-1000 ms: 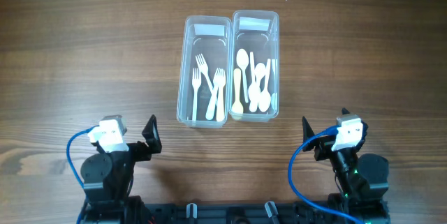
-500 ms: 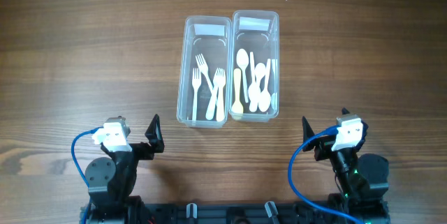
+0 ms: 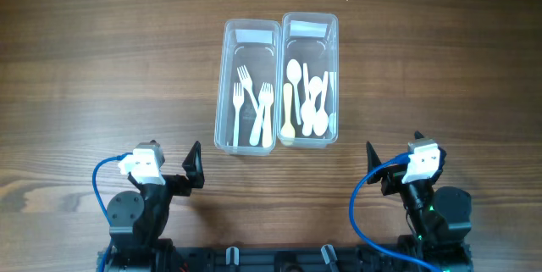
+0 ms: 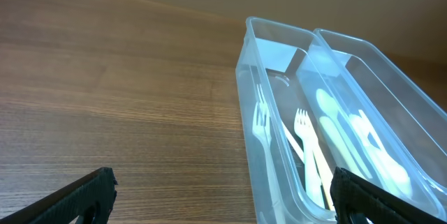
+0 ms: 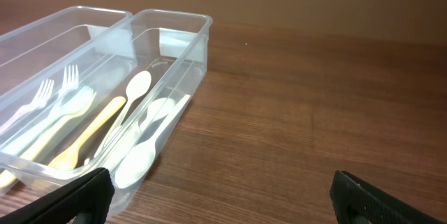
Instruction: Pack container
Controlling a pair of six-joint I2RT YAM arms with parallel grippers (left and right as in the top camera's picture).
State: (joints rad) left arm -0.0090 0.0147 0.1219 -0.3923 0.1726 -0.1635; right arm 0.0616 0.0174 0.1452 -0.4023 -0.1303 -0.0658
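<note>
It looks like a robotics lab bench: a plain wood-grain surface point(image 3: 85, 69), a left arm point(image 3: 135, 213) and right arm point(image 3: 432, 208) mounted on a black rail point(image 3: 279, 259), blue cables point(image 3: 354, 207) looping from both.

No text, brand, number or sign can be read in any view. The left container point(image 3: 223, 94) and the right container point(image 3: 336, 77) each carry a pale patch at the far end, left patch point(image 3: 253, 36) and right patch point(image 3: 308, 29), both without legible print.
</note>
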